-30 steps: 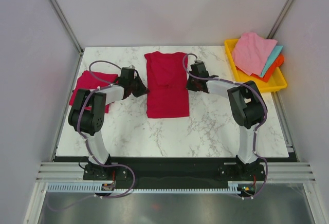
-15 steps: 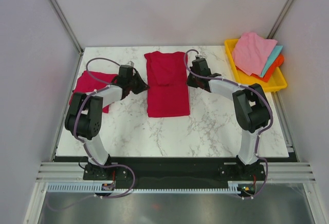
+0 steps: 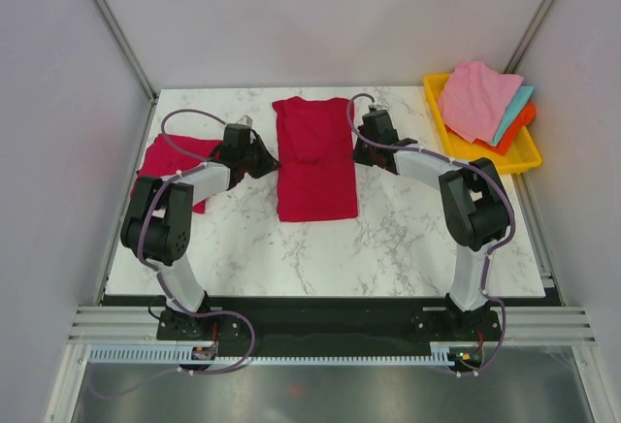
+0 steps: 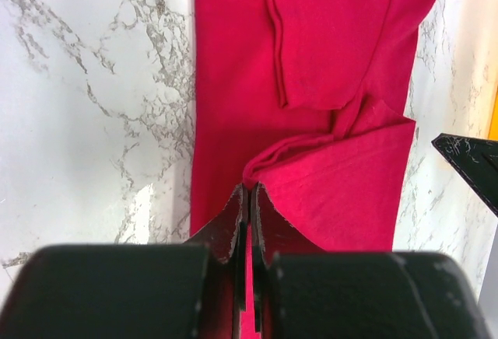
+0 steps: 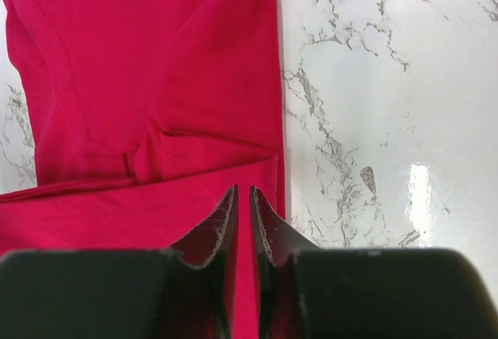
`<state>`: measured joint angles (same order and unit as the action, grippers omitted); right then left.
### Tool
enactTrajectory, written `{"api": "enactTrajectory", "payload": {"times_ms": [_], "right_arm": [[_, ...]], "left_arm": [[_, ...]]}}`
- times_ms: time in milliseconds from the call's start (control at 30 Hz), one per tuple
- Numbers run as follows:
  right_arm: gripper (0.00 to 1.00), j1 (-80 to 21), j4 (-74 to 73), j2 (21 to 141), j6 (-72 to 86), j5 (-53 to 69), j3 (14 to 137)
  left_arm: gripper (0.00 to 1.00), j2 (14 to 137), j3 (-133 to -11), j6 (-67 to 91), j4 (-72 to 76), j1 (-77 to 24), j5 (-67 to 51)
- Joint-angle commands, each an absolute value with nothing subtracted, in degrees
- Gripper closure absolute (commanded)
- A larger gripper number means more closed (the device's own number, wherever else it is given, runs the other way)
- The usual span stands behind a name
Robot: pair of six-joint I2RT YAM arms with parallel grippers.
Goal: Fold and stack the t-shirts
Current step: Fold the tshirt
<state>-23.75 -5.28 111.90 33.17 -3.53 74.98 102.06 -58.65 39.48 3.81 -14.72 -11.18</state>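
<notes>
**Both arms lift at the edges of the long shirt**

Over the last second both grippers have risen a little at the edges of the middle shirt; in the last half-second they barely shift. I judge this a regrip about halfway along the shirt, ready for the crosswise fold.

At the far left of the table, the folded shirt lies flat, partly covered by the left arm. The left gripper sits at the left edge of the middle shirt, its jaws pressed almost together with the cloth puckered up at the tips, so it seems to have the hem pinched. This shirt lies centre-table as a long strip, sleeves folded in, not yet folded short or stacked.

The right gripper hovers over the strip's right edge with only a slit between its jaws; I cannot tell whether cloth is caught there. A dark corner at the left wrist view's right edge is cut off. At the far right, the yellow tray holds other cloths.
</notes>
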Motion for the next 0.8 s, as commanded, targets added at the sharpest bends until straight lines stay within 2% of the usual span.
{"api": "enactTrajectory", "payload": {"times_ms": [0, 67, 133, 167, 200, 233, 333, 667, 767], "right_arm": [[0.83, -23.9, -4.7, 111.0, 32.8, -3.4, 75.3], [0.95, -23.9, -4.7, 111.4, 32.8, -3.2, 75.6], [0.98, -23.8, -4.7, 111.7, 32.8, -3.0, 75.8], [0.97, -23.8, -4.7, 111.9, 32.8, -3.1, 75.8], [0.91, -23.7, -4.8, 111.8, 32.9, -3.3, 75.8], [0.76, -23.8, -5.0, 111.8, 32.9, -3.7, 75.7], [0.65, -23.7, -5.2, 112.9, 32.7, -4.9, 76.2], [0.66, -23.6, -6.2, 116.1, 32.2, -5.7, 78.6], [0.71, -23.6, -6.2, 116.6, 32.1, -5.5, 79.1]], "left_arm": [[0.98, 103.5, -59.9, 37.5, 6.6, -14.8, -12.5], [0.98, 104.1, -60.2, 37.7, 6.4, -14.8, -12.7], [0.98, 104.2, -60.3, 37.6, 6.3, -14.8, -12.7], [0.98, 104.2, -60.3, 37.5, 6.2, -14.8, -12.5], [0.98, 104.2, -60.3, 37.5, 6.0, -14.8, -12.2], [0.98, 104.2, -60.3, 37.4, 5.9, -14.8, -12.0], [0.98, 104.9, -60.7, 37.4, 5.4, -14.8, -12.0], [0.98, 104.9, -60.8, 37.7, 4.7, -14.8, -12.0], [0.98, 104.8, -60.8, 37.8, 4.7, -14.8, -12.0]]}}
